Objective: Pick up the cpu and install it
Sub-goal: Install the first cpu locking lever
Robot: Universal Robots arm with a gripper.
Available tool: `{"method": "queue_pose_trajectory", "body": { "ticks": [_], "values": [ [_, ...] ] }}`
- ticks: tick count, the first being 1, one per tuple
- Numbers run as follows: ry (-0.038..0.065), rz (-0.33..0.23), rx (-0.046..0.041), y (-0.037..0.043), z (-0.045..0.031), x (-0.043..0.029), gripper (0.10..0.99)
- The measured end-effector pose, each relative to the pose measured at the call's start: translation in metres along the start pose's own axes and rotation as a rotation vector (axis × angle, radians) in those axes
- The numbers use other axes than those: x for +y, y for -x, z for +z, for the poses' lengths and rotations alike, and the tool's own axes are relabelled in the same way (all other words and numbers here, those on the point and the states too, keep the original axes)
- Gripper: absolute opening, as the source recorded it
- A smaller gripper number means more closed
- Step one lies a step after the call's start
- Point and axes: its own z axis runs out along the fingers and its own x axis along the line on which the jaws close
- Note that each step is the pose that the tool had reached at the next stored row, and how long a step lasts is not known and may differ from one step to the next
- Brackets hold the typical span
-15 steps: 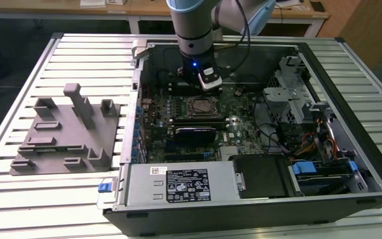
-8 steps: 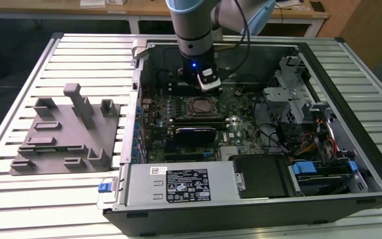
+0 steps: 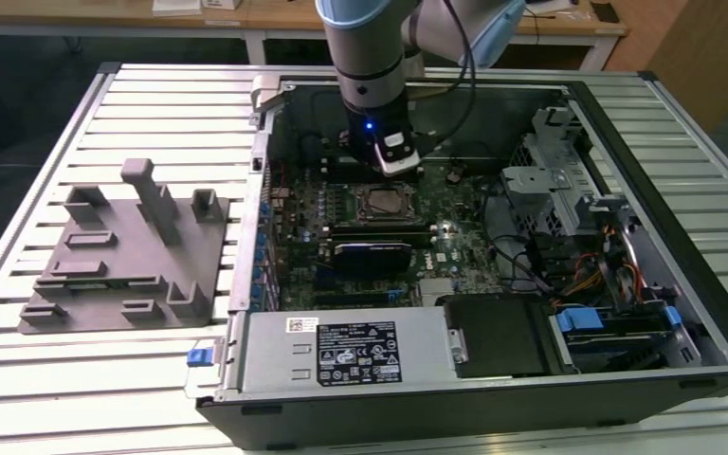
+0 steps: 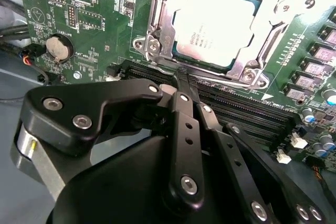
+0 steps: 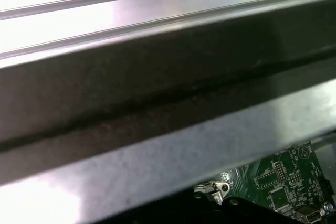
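We see the cpu [image 4: 216,24] lying flat in its metal-framed socket [image 4: 157,19] on the green motherboard [image 4: 100,3], inside the open computer case [image 3: 667,313] on the slatted table [image 3: 162,104]. The gripper [image 4: 181,80] hangs just beside the socket, its black fingers [image 4: 184,124] drawn together on nothing, apart from the cpu. Memory slots [image 4: 241,111] run between the gripper and the socket. A round coin battery [image 4: 58,47] sits on the board beside the socket. The grey block fixture [image 3: 124,251] stands outside the case.
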Motion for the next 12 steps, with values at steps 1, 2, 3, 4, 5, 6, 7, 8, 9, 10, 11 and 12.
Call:
{"method": "queue_pose_trajectory", "body": {
  "ticks": [1,2,3,4,5,6,7,8,9,10,11,12],
  "values": [
    [0.0,0.002,-0.0004,-0.0001,0.0005,-0.0001,0.106],
    [-0.001,0.004,-0.0008,-0.0002,0.001,-0.0003,0.106],
    [-0.002,0.006,-0.0012,-0.0002,0.0013,-0.0004,0.106],
    [-0.002,0.008,-0.0015,-0.0003,0.0017,-0.0004,0.106],
    [-0.002,0.009,-0.0018,-0.0002,0.002,-0.0004,0.106],
    [-0.001,0.009,-0.002,0.0001,0.0024,-0.0002,0.106],
    [-0.002,0.01,-0.002,0.0005,0.0026,-0.0002,0.106],
    [-0.002,0.01,-0.002,0.001,0.0027,-0.0002,0.106],
    [-0.002,0.01,-0.0021,0.0015,0.0028,-0.0001,0.106],
    [-0.002,0.01,-0.0021,0.0018,0.0029,-0.0001,0.106],
    [-0.002,0.01,-0.0021,0.0023,0.003,-0.0001,0.106],
    [-0.001,0.01,-0.002,0.0029,0.0031,-0.0001,0.106]
  ]
}}
